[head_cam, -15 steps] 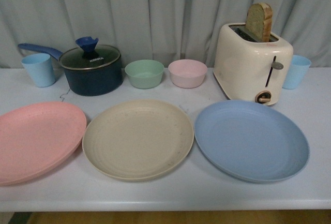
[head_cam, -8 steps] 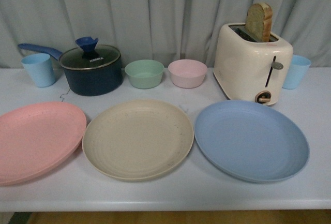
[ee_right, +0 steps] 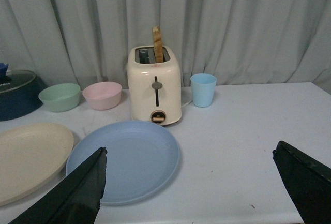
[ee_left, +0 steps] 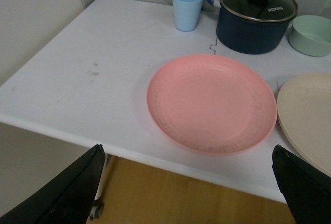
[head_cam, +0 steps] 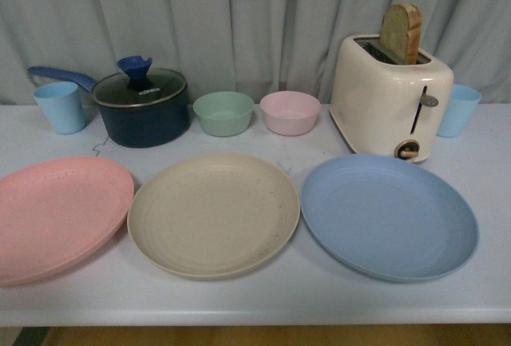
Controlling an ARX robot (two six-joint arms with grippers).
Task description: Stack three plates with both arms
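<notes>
apart, pink plate ahead of left end effector

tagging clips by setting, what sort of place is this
Likely a staged kitchen tabletop, not a real kitchen: a toaster holding bread, a lidded saucepan and a beige plate sit on a plain white table backed by a grey curtain.

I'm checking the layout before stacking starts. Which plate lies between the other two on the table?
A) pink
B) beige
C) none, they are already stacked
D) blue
B: the beige plate lies flat in the middle, with the pink plate to its left and the blue plate to its right.
</notes>
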